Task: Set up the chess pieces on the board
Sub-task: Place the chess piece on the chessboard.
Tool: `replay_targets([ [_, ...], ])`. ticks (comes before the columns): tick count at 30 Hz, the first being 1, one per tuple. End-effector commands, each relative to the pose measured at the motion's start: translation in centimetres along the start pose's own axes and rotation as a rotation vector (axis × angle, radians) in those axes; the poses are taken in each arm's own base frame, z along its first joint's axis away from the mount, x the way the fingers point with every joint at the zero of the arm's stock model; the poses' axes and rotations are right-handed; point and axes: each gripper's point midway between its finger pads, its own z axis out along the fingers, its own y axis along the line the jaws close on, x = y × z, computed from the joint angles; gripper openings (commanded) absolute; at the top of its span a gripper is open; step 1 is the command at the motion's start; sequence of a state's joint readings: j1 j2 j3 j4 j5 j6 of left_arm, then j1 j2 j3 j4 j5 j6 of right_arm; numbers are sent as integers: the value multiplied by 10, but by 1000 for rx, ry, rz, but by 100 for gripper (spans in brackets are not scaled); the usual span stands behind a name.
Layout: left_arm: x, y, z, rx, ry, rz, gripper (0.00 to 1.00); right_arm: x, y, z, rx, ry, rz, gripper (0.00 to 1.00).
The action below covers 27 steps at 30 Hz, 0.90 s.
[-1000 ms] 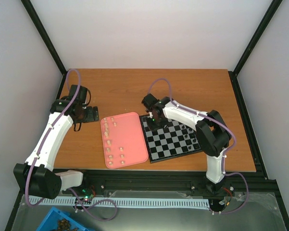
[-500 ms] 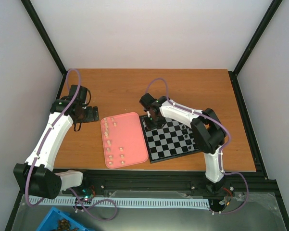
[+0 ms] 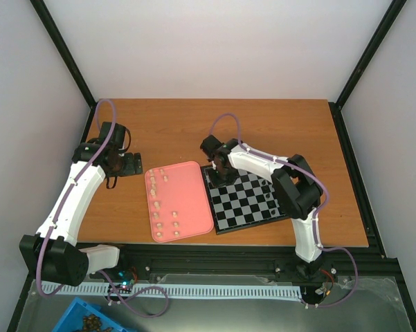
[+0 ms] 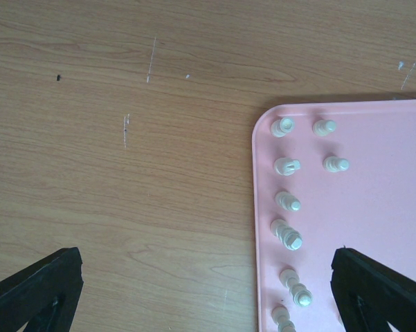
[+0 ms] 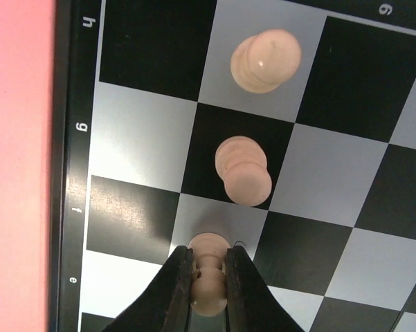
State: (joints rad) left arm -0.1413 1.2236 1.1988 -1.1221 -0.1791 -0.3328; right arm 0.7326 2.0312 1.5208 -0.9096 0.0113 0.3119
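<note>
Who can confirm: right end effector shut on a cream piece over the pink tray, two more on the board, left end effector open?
One error: the right end effector holds its cream piece over the board, not the pink tray, as the right wrist view shows. Two more pieces stand on the board; the left end effector is open.

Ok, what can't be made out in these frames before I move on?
- Right wrist view: the held chess piece is seen from above, so contact with the board is unclear.
- Top view: the arm hides that board corner, and the pieces on the pink tray are too small to identify.
- Left wrist view: the tray is cut off at the right and bottom edges, so the count is unknown.
</note>
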Motion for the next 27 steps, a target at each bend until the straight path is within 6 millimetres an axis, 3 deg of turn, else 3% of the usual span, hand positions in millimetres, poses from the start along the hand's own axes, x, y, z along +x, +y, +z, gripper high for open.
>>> replay_targets([
  [1,-4,-1,-5,12,-24,-6,100,-7,-4,0,22,-9,2,6],
  [5,-5,-1,-5,12,-24,-6,100,-6,-5,-2,23,-10,-4,23],
  [13,-6,-2,-5,15,-21,-6,100,-7,-1,-17,0,-34,-24,44],
  [18,-5,-2,-6,17,-20,-4,100,-13,9,-55,-16,-96,-64,57],
  [23,-5,-3,-5,20,-16,-6,100,-27,27,-97,-33,-175,-100,59],
  [27,-6,-3,-6,21,-18,-11,100,-46,57,-105,-114,-217,-132,60],
])
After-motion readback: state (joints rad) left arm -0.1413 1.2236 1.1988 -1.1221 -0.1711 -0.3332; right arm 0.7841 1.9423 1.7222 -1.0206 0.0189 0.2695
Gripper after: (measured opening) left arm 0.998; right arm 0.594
